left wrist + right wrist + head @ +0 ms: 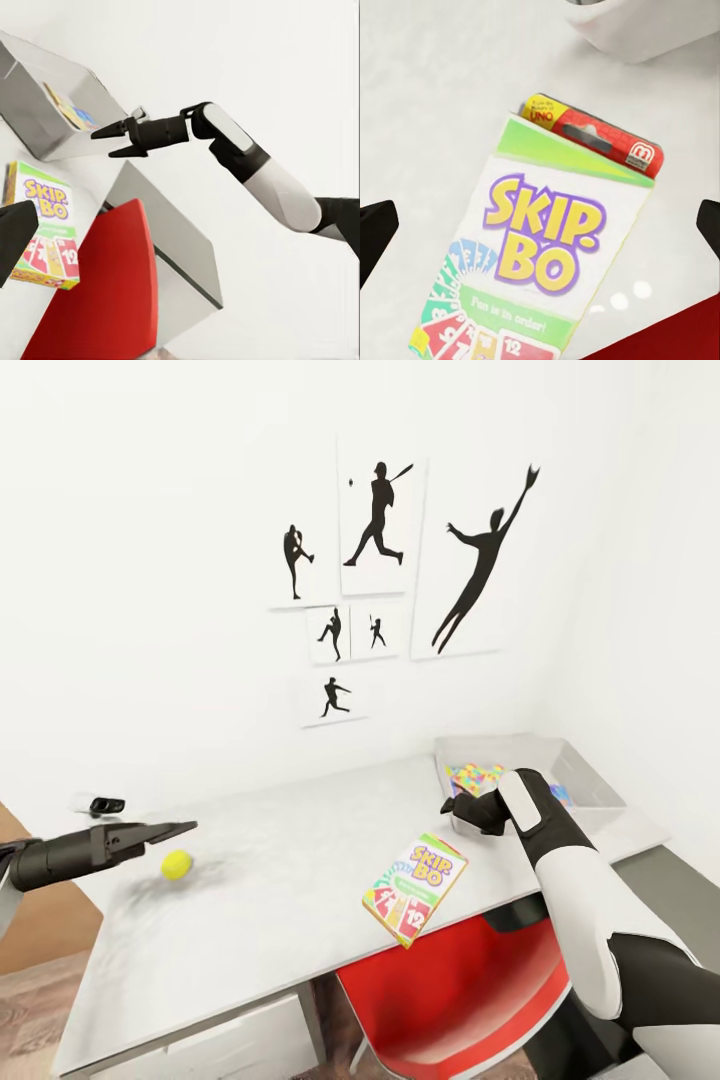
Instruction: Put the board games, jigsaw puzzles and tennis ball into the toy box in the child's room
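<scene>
Yellow-green and small, the tennis ball point(177, 864) sits on the pale table point(270, 850) toward its left side, just beside the tips of the left gripper point(178, 827), whose fingers are spread wide apart and hold nothing. The Skip-Bo board game point(415, 888) lies flat at the table's near edge, above a red chair point(450, 1000). In the right wrist view it lies directly under the camera point(547, 255), framed by two dark fingertips spread wide apart. The right gripper point(452, 807) hovers empty between the game and the toy box point(590, 785) at the far right.

The step in hand looks like picking up the Skip-Bo box; the next move would call for lowering the open right gripper over its overhanging near edge and closing on the thin box.

A jigsaw puzzle point(470, 775) shows in the bin, partly covered by the arm; what else lies inside is hard to make out. A small white object point(103, 803) at the far left is unclear.
</scene>
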